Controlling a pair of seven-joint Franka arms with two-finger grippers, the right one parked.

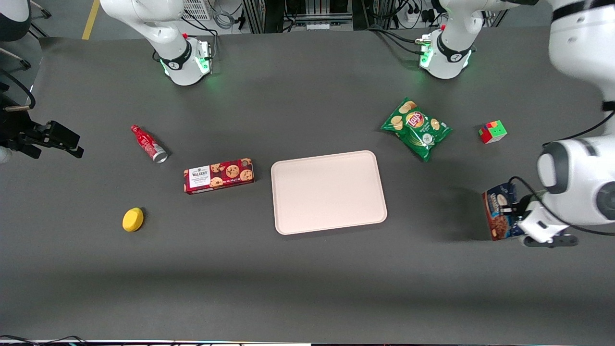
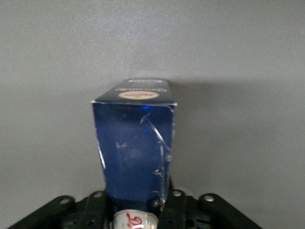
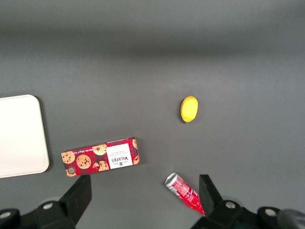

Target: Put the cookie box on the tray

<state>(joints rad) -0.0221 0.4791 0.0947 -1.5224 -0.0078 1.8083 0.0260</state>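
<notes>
The cookie box [image 1: 499,211], a small dark navy-blue cardboard carton picturing brown cookies, stands upright at the working arm's end of the dark grey table [image 1: 307,288], its long axis vertical. The left arm's gripper [image 1: 516,211] is right at the box at mid-height; in the left wrist view the box [image 2: 136,148] sits between the gripper's black fingers, its blue face creased, and I judge it grasped, though the contact points themselves are hidden. Whether the box rests on the table or is slightly raised cannot be told. The tray [image 1: 329,192], a large flat pale pinkish-beige rectangle with rounded corners and a low rim, lies well apart from the gripper toward the parked arm's end, at a similar distance from the front camera, with nothing on it. The coming move appears to be 1 sideways carry across bare table. The green crisp bag [image 1: 417,129] and multicoloured puzzle cube [image 1: 492,131] lie farther from the front camera than that path.
</notes>
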